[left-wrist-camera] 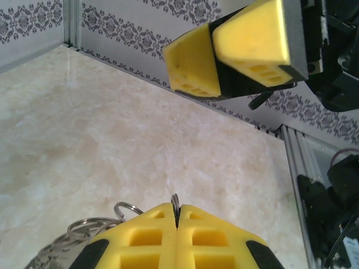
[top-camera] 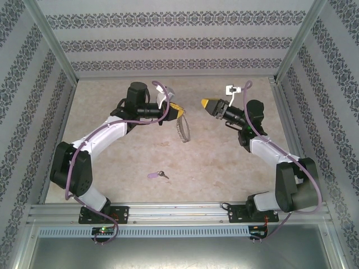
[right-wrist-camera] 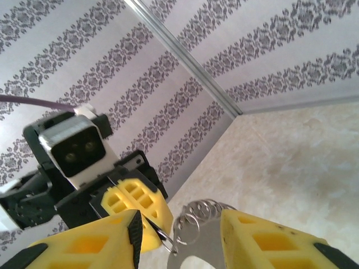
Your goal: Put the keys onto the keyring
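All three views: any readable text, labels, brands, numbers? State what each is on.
None readable.
wallpaper: ornament only, no letters.
key and keyring: too small or thin to show any stamp.
camera housing: no marking visible.

Key in front, keyring behind
The key (top-camera: 157, 175) lies on the counter (top-camera: 224, 168); behind it the keyring (top-camera: 183, 130) hangs from the left tool (top-camera: 178, 109), with the right tool (top-camera: 207, 103) just to its right.
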`<state>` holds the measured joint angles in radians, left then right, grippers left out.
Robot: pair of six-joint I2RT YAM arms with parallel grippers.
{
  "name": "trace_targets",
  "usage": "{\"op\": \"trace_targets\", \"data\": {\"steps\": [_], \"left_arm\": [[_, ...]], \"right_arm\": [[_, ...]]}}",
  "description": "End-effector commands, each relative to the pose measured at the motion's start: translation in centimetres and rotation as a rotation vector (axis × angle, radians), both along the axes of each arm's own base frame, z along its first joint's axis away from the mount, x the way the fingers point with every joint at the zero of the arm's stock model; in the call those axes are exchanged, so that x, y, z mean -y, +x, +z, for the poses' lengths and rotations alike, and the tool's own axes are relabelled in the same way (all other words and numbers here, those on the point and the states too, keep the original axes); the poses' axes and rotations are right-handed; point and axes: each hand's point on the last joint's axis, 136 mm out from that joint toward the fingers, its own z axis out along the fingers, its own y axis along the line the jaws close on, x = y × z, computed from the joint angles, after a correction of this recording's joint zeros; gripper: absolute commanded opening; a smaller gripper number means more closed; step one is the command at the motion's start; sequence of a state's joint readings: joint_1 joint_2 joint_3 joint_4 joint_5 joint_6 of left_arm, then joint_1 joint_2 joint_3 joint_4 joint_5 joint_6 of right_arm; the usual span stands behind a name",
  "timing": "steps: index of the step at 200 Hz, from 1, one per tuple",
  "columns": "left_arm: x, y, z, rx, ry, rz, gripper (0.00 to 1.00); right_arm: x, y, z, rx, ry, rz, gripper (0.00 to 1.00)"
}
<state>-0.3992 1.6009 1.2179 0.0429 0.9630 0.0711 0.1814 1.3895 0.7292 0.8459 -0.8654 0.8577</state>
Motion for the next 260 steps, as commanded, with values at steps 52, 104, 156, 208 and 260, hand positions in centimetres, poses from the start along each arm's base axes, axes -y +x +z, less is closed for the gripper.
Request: {"op": "trace_targets", "data": {"steps": [52, 104, 156, 208, 260], "left_arm": [[0.2, -1.9, 2.3, 0.164, 0.055, -0.118, 0.0], [0.4, -2.3, 2.7, 0.201, 0.052, -0.146, 0.0], [0.9, -2.6, 2.9, 0.161, 0.039, -0.204, 0.0], [1.3, -2.6, 2.3, 0.087, 0.051, -0.244, 0.0], [1.3, -2.9, 2.0, 0.076, 0.064, -0.257, 0.0]], "right_arm": [[-1.2, -3.1, -2.6, -0.024, -0.048, 0.096, 0.43], [-2.7, -4.2, -2.7, 0.001, -0.07, 0.137, 0.42], [-3.8, -4.5, -2.3, 0.065, -0.089, 0.181, 0.42], [-4.5, -4.7, -1.4, 0.109, -0.087, 0.228, 0.41], [-5.3, -4.2, -0.8, 0.131, -0.088, 0.252, 0.39]]}}
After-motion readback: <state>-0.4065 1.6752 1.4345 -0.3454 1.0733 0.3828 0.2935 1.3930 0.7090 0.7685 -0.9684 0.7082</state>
